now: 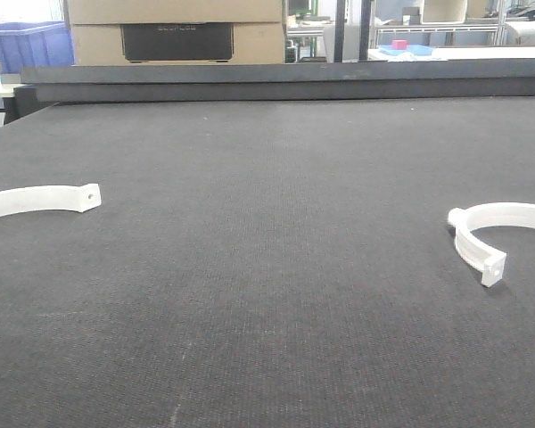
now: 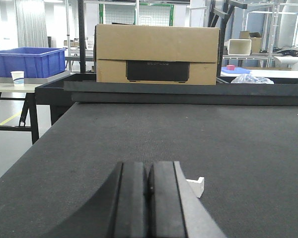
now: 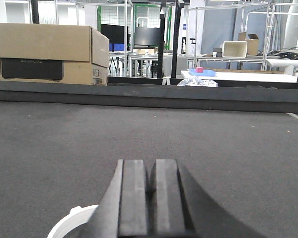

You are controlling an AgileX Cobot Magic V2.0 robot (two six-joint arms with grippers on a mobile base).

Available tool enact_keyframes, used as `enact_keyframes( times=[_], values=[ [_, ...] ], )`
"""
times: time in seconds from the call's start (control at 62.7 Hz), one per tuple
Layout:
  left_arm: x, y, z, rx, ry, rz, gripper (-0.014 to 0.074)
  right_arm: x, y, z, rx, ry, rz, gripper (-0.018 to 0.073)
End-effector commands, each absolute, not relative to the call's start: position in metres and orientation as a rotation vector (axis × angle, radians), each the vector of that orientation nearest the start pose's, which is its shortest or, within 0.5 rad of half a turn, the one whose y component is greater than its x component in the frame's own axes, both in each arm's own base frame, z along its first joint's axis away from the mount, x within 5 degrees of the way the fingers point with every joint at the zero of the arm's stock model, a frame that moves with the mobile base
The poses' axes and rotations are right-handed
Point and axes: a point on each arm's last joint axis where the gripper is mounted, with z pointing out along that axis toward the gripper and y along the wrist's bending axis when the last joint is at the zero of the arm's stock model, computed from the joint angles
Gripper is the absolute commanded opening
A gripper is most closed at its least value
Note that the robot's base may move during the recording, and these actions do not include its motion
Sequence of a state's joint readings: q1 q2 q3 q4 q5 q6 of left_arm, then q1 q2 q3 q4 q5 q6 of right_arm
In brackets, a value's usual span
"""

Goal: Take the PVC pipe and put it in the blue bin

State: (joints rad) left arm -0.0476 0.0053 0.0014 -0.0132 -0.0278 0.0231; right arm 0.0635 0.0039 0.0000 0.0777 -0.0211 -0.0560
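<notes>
The PVC pipe (image 1: pixel 495 234), a white C-shaped half-ring with square tabs, lies on the dark table mat at the right edge of the front view. Part of it shows in the right wrist view (image 3: pixel 69 225), low and to the left of my right gripper (image 3: pixel 150 168), which is shut and empty above the mat. My left gripper (image 2: pixel 149 168) is also shut and empty. The blue bin (image 2: pixel 27 62) stands on a side table beyond the table's far left corner, and also shows in the front view (image 1: pixel 27 45). Neither gripper shows in the front view.
A flatter white arc (image 1: pixel 45 201) with a round hole in its end lies at the left; its end (image 2: pixel 196 186) peeks out right of my left fingers. A cardboard box (image 1: pixel 174 31) stands behind the raised black rail (image 1: pixel 285 80). A paper cup (image 2: pixel 18 78) sits by the bin.
</notes>
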Motion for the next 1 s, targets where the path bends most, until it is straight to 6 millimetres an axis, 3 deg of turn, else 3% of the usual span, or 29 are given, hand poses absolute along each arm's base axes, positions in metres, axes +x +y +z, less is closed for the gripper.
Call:
enact_keyframes(
  times=[0.0, 0.606, 0.749, 0.877, 0.988],
  values=[
    [0.056, -0.002, 0.217, 0.032, 1.44, -0.032, -0.0111, 0.056, 0.003, 0.217, -0.027, 1.446, 0.061, -0.0156],
    [0.055, -0.002, 0.22, 0.028, 1.407, -0.035, -0.0111, 0.055, 0.003, 0.22, -0.024, 1.409, 0.06, -0.0156],
    [0.053, 0.0, 0.231, -0.066, 1.296, -0.115, -0.0111, 0.053, 0.002, 0.229, -0.016, 1.307, 0.057, -0.0156],
    [0.047, 0.0, 0.257, -0.088, 1.241, -0.148, -0.0111, 0.051, 0.001, 0.237, -0.009, 1.214, 0.053, -0.0156],
    [0.036, -0.001, 0.288, -0.051, 1.204, -0.131, -0.0111, 0.042, 0.001, 0.268, -0.008, 1.137, 0.057, -0.0156]
  ],
)
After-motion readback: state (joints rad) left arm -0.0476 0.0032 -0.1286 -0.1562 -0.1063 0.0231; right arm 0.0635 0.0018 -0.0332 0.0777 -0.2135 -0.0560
